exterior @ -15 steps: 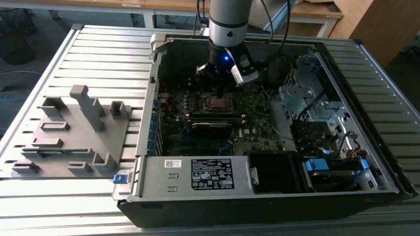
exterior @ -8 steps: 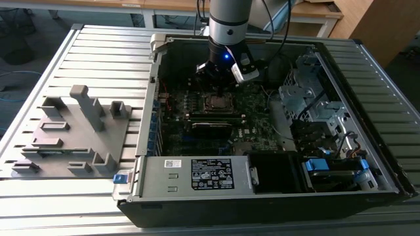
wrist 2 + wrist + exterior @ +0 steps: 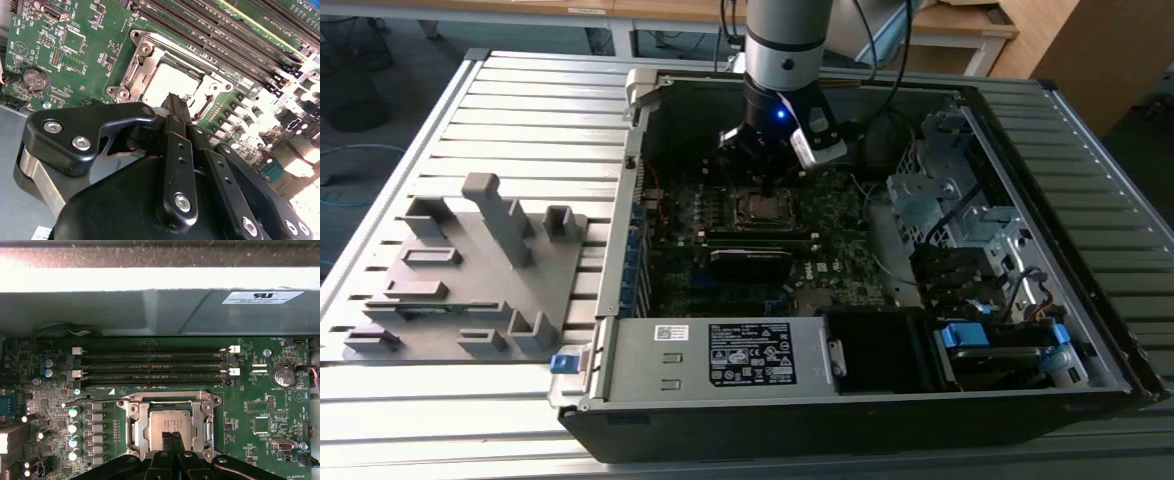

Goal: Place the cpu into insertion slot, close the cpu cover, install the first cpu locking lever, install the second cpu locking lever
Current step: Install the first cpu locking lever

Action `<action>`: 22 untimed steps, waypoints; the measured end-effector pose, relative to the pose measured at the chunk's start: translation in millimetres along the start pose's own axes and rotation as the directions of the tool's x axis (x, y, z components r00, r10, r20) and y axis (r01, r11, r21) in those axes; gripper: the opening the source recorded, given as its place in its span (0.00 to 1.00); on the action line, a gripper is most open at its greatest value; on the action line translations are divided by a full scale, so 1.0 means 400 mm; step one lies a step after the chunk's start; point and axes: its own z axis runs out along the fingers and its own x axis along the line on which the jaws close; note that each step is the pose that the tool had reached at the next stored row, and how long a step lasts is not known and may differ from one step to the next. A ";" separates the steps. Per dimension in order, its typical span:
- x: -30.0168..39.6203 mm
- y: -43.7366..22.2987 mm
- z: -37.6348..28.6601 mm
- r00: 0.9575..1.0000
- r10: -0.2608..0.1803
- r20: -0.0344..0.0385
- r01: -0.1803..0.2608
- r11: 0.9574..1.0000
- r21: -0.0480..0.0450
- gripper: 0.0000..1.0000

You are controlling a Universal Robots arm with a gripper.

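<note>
Exterior view: the robot arm (image 3: pixel 787 40) is reaching down into an open computer case (image 3: pixel 620 200) that is lying on a table of grey slats (image 3: pixel 520 100). The gripper (image 3: pixel 766 186) is hanging in the upper middle of the frame, over the green board (image 3: pixel 720 290) inside the case. On the exterior view's left, a grey tray of blocks (image 3: pixel 467 270) is sitting on the table, well apart from the gripper. A grey power box with a white label (image 3: pixel 720 355) is sitting in the case at the lower middle of the frame.

In both wrist views the cpu (image 3: pixel 165 421) is sitting in its slot. The cpu cover (image 3: pixel 136 426) is lying down flat over the socket, and the cpu is showing through its big window. The two thin black fingers (image 3: pixel 170 442) are pressing together with no gap between them, and they are holding nothing. Their tips are pointing at the top of the cpu. It is hard to tell if they are touching it or hanging just above it.

In the first wrist view, long dark memory slots (image 3: pixel 150 365) are lying just beside the socket, and a round silver battery (image 3: pixel 284 376) is sitting on the board, well off to one side
</note>
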 end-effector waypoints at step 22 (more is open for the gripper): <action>-0.001 0.001 -0.026 1.000 0.000 0.000 0.000 1.000 0.000 0.10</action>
